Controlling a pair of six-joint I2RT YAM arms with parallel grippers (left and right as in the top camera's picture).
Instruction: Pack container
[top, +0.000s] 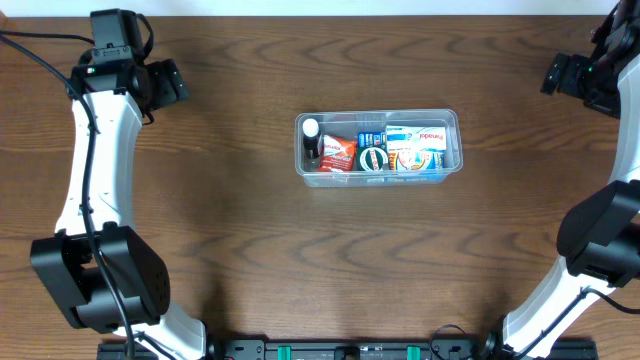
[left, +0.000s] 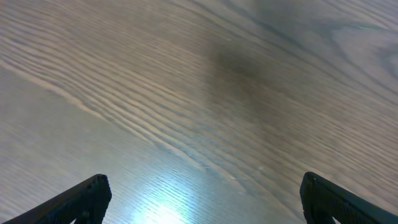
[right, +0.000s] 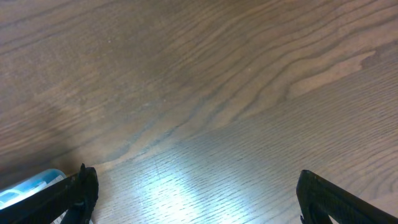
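The clear plastic container (top: 452, 122) sits at the table's middle, slightly right. Inside it lie a small white-capped bottle (top: 312, 131), a red packet (top: 338, 154), a round dark tin (top: 373, 159) and white-and-blue boxes (top: 417, 148). My left gripper (top: 175, 82) is at the far left back of the table, open and empty; its wrist view shows only bare wood between the fingertips (left: 202, 196). My right gripper (top: 556, 74) is at the far right back, open and empty over bare wood (right: 196, 193). A blue-white edge (right: 28, 186) shows at the lower left of the right wrist view.
The dark wood table (top: 250, 240) surrounds the container. Both white arms run down the left and right sides to their bases at the front edge.
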